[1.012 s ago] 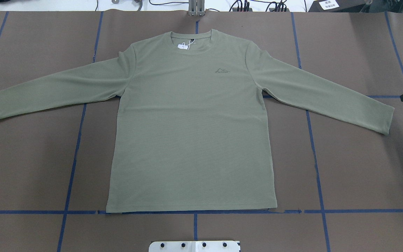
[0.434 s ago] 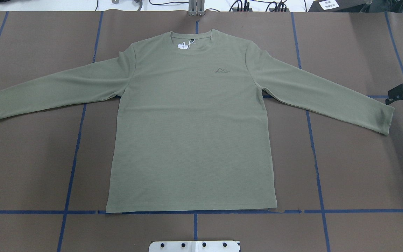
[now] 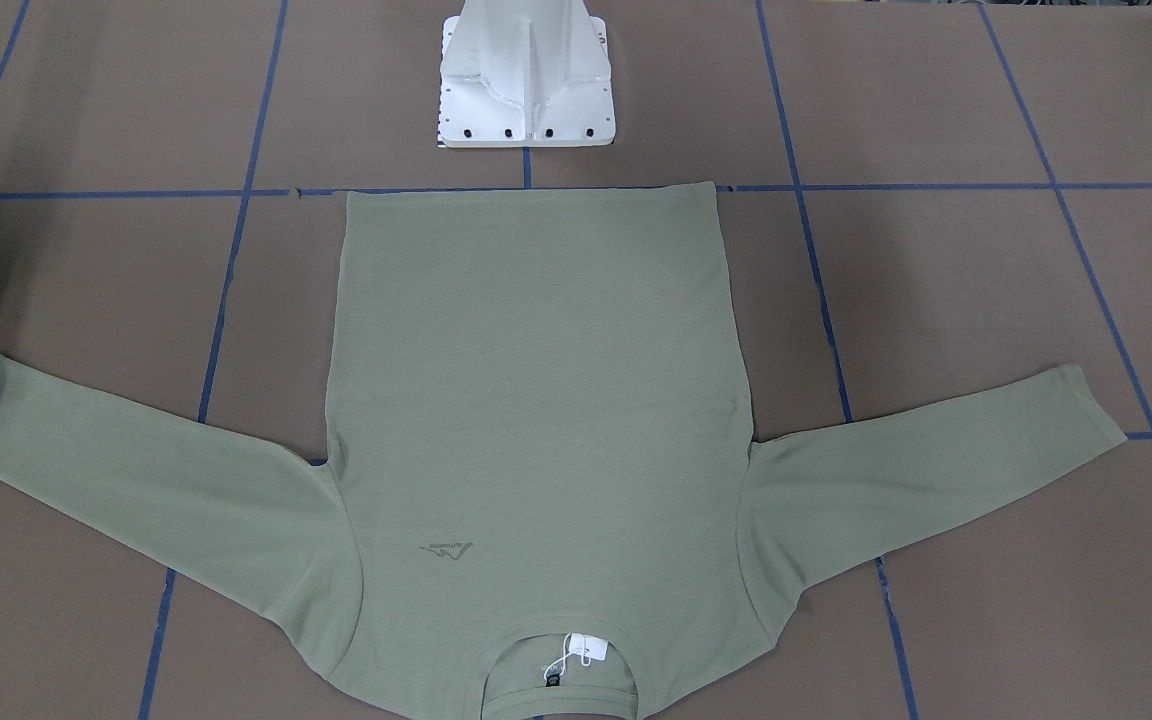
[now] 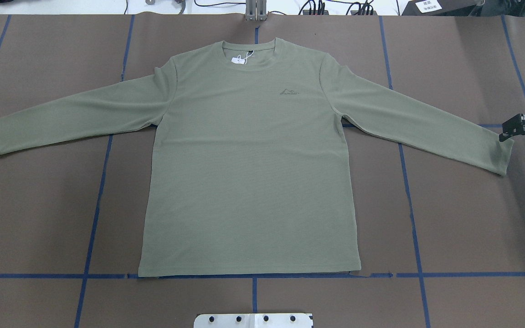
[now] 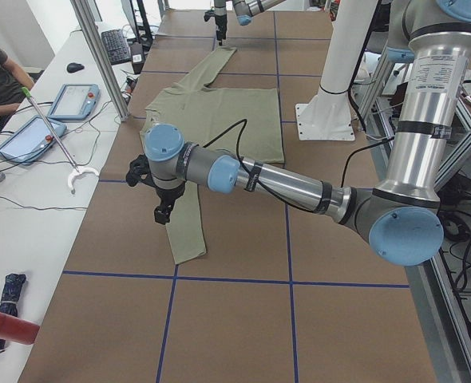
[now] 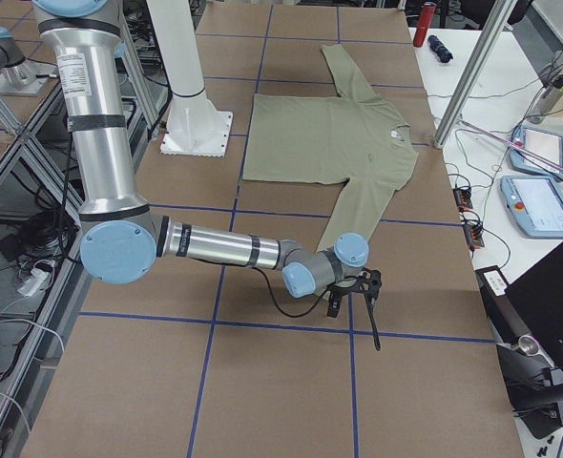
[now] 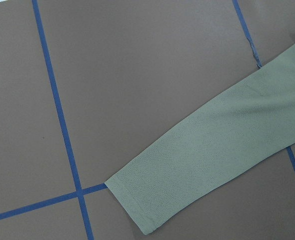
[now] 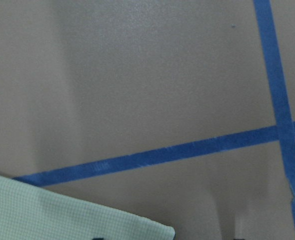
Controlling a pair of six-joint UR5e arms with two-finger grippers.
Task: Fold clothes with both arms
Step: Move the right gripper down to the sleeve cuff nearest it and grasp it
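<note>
One sage-green shirt (image 4: pixel 249 173) lies flat and face up on the brown table (image 4: pixel 463 218). Its collar points away from the robot and its hem runs along the blue tape line (image 4: pixel 39 276) nearest the white pedestal base (image 3: pixel 526 80). Both sleeves are spread wide and slant a little toward the hem. A white hang tag (image 4: pixel 239 59) sits inside the neck opening, and a small logo (image 4: pixel 290 93) marks the chest.

The right gripper (image 4: pixel 520 133) hangs at the right cuff (image 4: pixel 501 157), just at its outer corner. Its fingers stand apart with the cuff's corner between them (its wrist camera shows only that corner of cloth and taped table).

The left gripper (image 5: pixel 162 214) hovers over the left sleeve (image 5: pixel 186 235), a little short of the left cuff (image 7: pixel 137 210). It shows only in the side view, so one cannot tell whether its jaws are spread or closed.
</note>
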